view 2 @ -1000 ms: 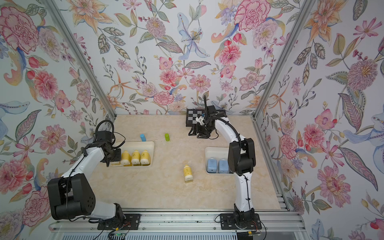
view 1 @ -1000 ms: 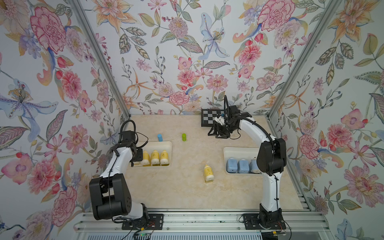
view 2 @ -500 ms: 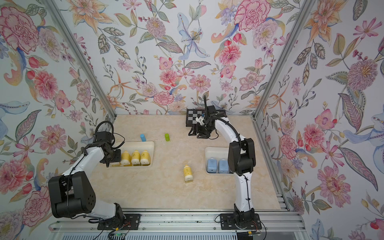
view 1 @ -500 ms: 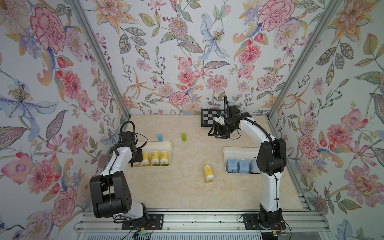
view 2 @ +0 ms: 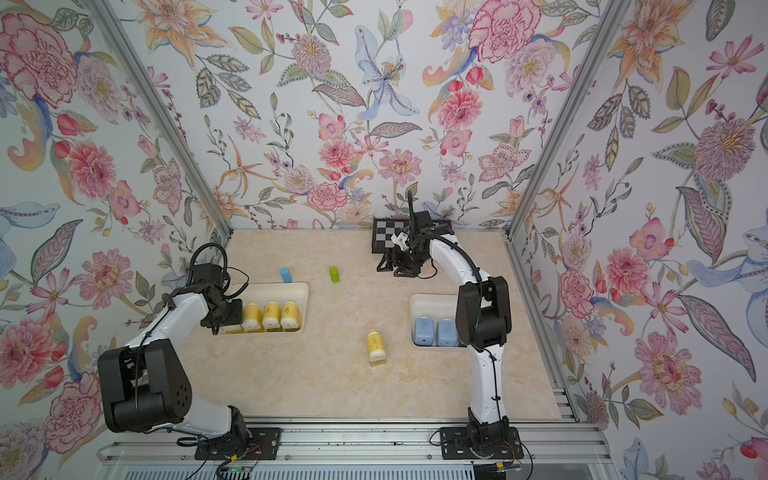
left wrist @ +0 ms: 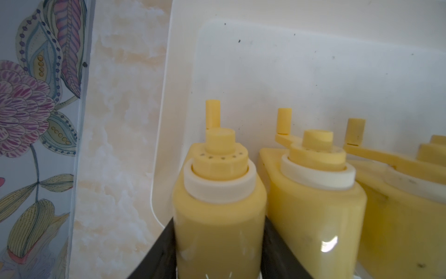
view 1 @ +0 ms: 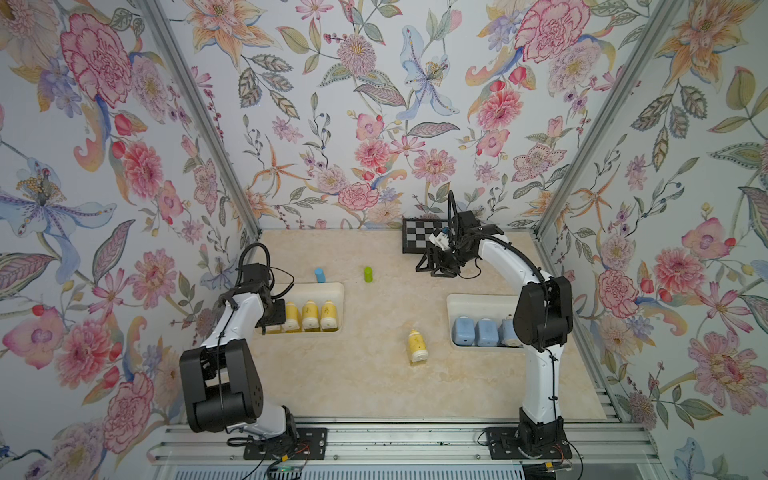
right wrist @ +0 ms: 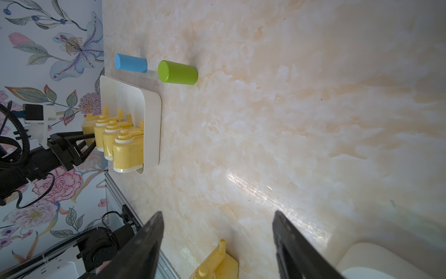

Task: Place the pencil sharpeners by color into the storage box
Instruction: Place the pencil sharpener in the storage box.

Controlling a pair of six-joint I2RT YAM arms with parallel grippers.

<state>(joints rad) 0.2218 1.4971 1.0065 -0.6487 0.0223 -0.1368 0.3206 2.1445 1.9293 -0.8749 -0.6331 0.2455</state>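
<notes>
Placement of a yellow pencil sharpener (left wrist: 217,205) looks to be the step in hand. The left tool (left wrist: 218,232) is clenched on its body, one finger against each flank, at the frame-left end of the row inside the left storage box (view 1: 332,291), which sits left of centre in both top views. The sharpener lies in line with its three neighbours, cap toward the top of the frame and just beside the next one. Whether it already rests on the box floor I cannot tell.

Next, I judge, the left tool should release and draw clear without dragging the neighbour, which sits close against one finger. The right tool (right wrist: 217,217) is released and empty, hovering over the desk (view 1: 374,382) near the checkerboard (view 1: 417,237), above centre. The loose yellow sharpener (view 1: 417,346) lies on the desk at lower centre, between the boxes and nearer the right storage box (view 1: 469,305). It belongs with the yellows.

**Count**
- Yellow sharpeners: five, with four in the left box and one loose.
- Blue sharpeners (view 1: 463,331): three show in the right box. The right arm's elbow (view 1: 540,311) covers that box's end, so a fourth cannot be confirmed.
- Storage boxes: two.
- Cylinders: one blue cylinder (view 1: 319,274) and one green cylinder (view 1: 368,274), both standing just above the left box.
</notes>
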